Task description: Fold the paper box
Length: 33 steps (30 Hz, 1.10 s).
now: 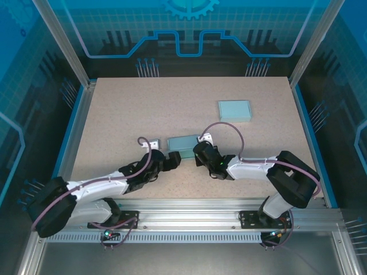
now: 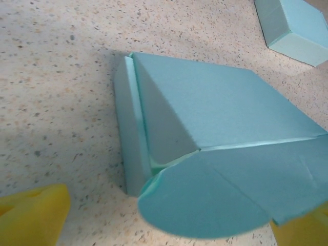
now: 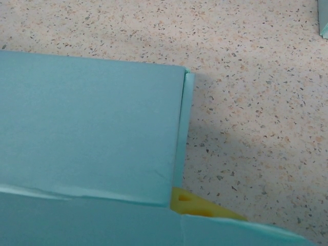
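With the paper box (image 1: 182, 142) lying mid-table between our arms, the left gripper (image 1: 171, 160) spread wide just beside its rounded flap (image 2: 205, 200) and the right gripper (image 1: 200, 152) closed at its opposite edge, we risk that loose flap springing back up, because nothing pins it down.

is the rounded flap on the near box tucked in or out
Out. In the left wrist view the rounded flap lies outside the paper box, untucked.
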Tool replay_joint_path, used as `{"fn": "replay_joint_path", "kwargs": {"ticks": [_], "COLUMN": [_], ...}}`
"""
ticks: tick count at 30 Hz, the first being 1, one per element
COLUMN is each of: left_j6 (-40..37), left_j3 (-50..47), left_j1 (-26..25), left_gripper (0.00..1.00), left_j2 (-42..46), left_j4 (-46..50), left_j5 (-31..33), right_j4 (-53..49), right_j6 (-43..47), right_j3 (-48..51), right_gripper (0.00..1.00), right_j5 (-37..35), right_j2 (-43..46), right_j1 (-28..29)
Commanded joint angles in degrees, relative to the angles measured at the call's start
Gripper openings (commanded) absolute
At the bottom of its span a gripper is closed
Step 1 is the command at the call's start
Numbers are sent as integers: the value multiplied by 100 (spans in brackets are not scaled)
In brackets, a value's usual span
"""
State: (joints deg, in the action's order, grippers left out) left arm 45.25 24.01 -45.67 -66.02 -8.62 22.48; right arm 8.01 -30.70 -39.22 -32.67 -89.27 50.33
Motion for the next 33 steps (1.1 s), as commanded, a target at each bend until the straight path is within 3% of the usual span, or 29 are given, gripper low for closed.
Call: {"fn": "replay_joint_path", "kwargs": {"ticks": [1, 8, 12, 16, 22, 27, 33], "left_j6": [220, 333, -112, -1080, -1999, -2356, -2351], "left_j3": [-131, -128, 182, 754, 1827, 2745, 3553], "left_j1": [-35, -38, -31, -30, -22, -3, 5], "left_gripper": [99, 99, 98, 83, 76, 53, 38], "left_j2": [462, 1471, 2003, 2050, 825, -749, -2142], "left_j4": [799, 1934, 2319, 2397, 2137, 1672, 1690], "left_j5": [121, 135, 369, 499, 311, -370, -944], "right_j4": [-491, -541, -614, -660, -743, -811, -927], "right_j6": [-108, -86, -68, -52, -33, -55, -67], "right_j3": [-63, -101, -126, -114, -134, -164, -173], "right_gripper": [0, 0, 0, 0, 0, 0, 5], "right_j5": [14, 0, 5, -3, -21, -65, -117], "right_j2": [-178, -176, -153, -84, -51, -11, 48], "right_j1": [90, 87, 100, 107, 132, 183, 262]}}
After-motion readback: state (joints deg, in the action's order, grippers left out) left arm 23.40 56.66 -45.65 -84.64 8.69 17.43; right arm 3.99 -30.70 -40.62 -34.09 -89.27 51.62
